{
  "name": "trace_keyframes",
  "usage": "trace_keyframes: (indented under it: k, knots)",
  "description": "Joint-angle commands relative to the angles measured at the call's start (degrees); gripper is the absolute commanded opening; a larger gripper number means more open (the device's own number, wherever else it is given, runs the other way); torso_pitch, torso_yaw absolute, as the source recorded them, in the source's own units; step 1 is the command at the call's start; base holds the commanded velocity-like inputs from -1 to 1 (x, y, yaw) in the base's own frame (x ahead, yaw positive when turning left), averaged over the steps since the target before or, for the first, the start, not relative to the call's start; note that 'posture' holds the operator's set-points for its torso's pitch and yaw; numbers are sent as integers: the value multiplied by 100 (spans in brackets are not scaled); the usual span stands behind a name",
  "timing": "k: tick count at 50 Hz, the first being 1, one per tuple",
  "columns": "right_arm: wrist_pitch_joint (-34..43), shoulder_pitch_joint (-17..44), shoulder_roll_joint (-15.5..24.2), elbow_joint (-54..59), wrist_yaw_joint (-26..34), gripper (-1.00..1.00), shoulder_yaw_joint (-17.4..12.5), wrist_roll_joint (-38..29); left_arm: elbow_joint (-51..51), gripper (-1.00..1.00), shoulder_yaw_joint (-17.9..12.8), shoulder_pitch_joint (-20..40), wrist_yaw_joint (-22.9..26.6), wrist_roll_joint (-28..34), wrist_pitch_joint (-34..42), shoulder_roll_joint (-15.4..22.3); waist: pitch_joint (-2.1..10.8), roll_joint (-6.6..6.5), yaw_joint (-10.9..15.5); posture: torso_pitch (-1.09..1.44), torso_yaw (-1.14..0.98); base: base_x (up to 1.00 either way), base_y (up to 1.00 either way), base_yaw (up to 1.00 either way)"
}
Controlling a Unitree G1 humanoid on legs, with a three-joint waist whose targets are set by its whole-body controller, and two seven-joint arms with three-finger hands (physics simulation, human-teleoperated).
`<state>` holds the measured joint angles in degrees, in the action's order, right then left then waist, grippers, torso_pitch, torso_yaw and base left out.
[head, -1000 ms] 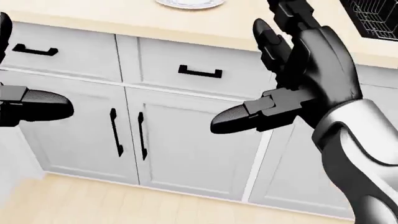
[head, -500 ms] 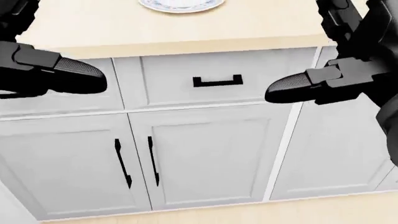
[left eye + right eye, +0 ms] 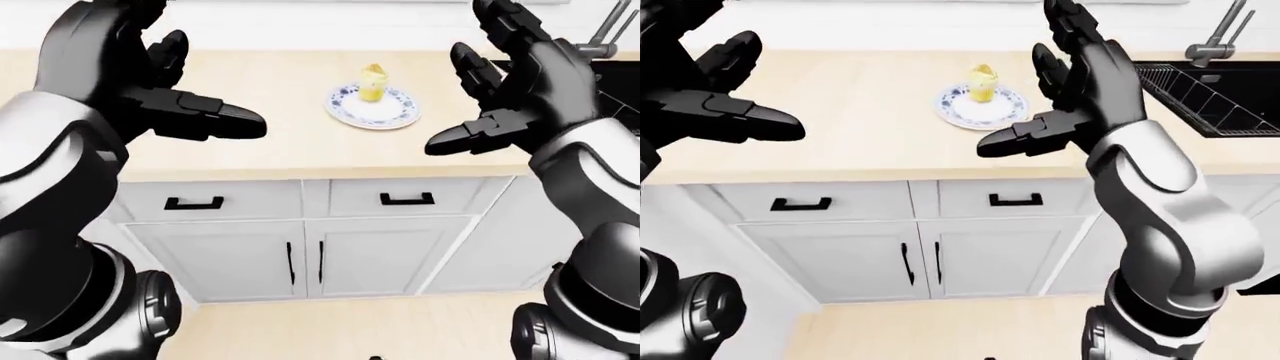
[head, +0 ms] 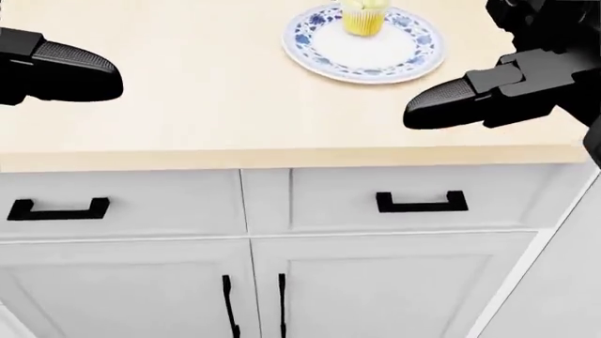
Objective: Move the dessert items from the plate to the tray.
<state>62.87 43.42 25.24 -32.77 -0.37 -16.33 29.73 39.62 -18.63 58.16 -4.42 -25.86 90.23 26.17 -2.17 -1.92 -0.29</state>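
Observation:
A yellow cupcake (image 3: 373, 81) stands on a blue-patterned white plate (image 3: 390, 115) on the beige counter (image 3: 280, 135); the head view shows the same plate (image 4: 329, 49) at its top. My left hand (image 3: 175, 82) hovers open to the left of the plate, above the counter. My right hand (image 3: 495, 94) hovers open to the plate's right, fingers spread, holding nothing. No tray shows in any view.
A black sink (image 3: 1225, 86) with a grey faucet (image 3: 1215, 37) lies at the right in the right-eye view. Below the counter run white drawers (image 4: 413, 201) and cabinet doors (image 4: 375, 289) with black handles. Light wood floor (image 3: 350, 330) lies beneath.
The whole picture has shifted: the camera moved and rose, so the counter top and plate with the cupcake now show more fully. Both hands stay open.

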Motion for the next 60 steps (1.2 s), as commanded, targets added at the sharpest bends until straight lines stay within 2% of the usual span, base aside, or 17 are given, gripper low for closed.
trace_keyframes:
  k: [1, 3, 7, 8, 9, 10, 11, 13, 20, 24, 25, 27, 40, 43, 47, 55, 60]
  knots:
    - [-99, 157, 112, -59, -25, 100, -106, 42, 58, 100, 6, 176, 21, 29, -73, 15, 102, -28, -21, 0, 0, 12, -25, 0]
    - [-71, 160, 157, -88, -43, 100, -193, 136, 62, 100, 15, 228, 44, 63, -28, 1, 93, 21, -45, 0, 0, 12, -26, 0]
    - [62, 361, 342, -37, -137, 100, -289, 373, 45, 100, 66, 495, 105, 136, 168, 10, 166, 348, -61, 0, 0, 12, -26, 0]
    - [68, 374, 384, -17, -144, 100, -288, 410, 30, 100, 78, 533, 128, 160, 185, 23, 209, 354, -35, 0, 0, 11, -27, 0]
    - [64, 379, 407, 10, -155, 100, -288, 449, 31, 100, 97, 565, 149, 183, 215, 20, 126, 295, -73, 0, 0, 11, -27, 0]
    - [42, 382, 432, 47, -161, 100, -291, 484, 33, 100, 126, 577, 168, 212, 224, 8, -31, 410, -64, 0, 0, 10, -26, 0]
    - [64, 412, 460, 54, -192, 100, -336, 549, 30, 100, 157, 587, 186, 223, 226, 12, 6, 465, -95, 0, 0, 9, -14, 0]
    - [96, 412, 517, 15, -237, 100, -326, 642, -11, 100, 172, 638, 227, 258, 227, 28, -133, 489, -105, 0, 0, 0, 0, 0]
    - [69, 532, 764, 138, -293, 100, -364, 828, -39, 100, 144, 686, 239, 183, 227, 86, -240, 423, -46, 0, 0, 0, 0, 0]
    - [105, 603, 879, 202, -367, 100, -376, 938, -71, 100, 140, 735, 146, 67, 227, 91, -96, 63, -65, 0, 0, 0, 0, 0]
    - [123, 622, 898, 212, -392, 100, -375, 965, -74, 100, 140, 742, 125, 47, 227, 89, -100, 205, -95, 0, 0, 0, 0, 0]
    - [133, 642, 930, 214, -424, 100, -375, 1014, -62, 100, 133, 739, 91, 7, 227, 92, -38, 233, -49, 0, 0, 0, 0, 0]
    - [555, 748, 1413, 257, -288, 100, -351, 1248, -50, 100, 98, 728, 63, -77, 227, 147, -136, 164, 3, 0, 0, 0, 0, 0]
    - [763, 763, 1545, 274, -80, 100, -180, 1127, -68, 100, 69, 733, 32, -119, 227, 143, -231, 368, 9, 0, 0, 0, 0, 0]
    - [1001, 1215, 1628, 535, 217, 100, 103, 777, -26, 100, 14, 678, 25, -178, 227, 169, -78, 263, 45, 0, 0, 0, 0, 0]
    - [862, 1865, 1272, 1368, 1335, 100, 1198, -827, -67, 100, -17, 716, -74, -298, 227, 194, -86, 206, -16, 0, 0, 0, 0, 0]
    - [551, 2032, 850, 1958, 2188, 100, 1544, -2095, -67, 100, 15, 738, -9, -203, 227, 169, -84, 190, -31, 0, 0, 0, 0, 0]
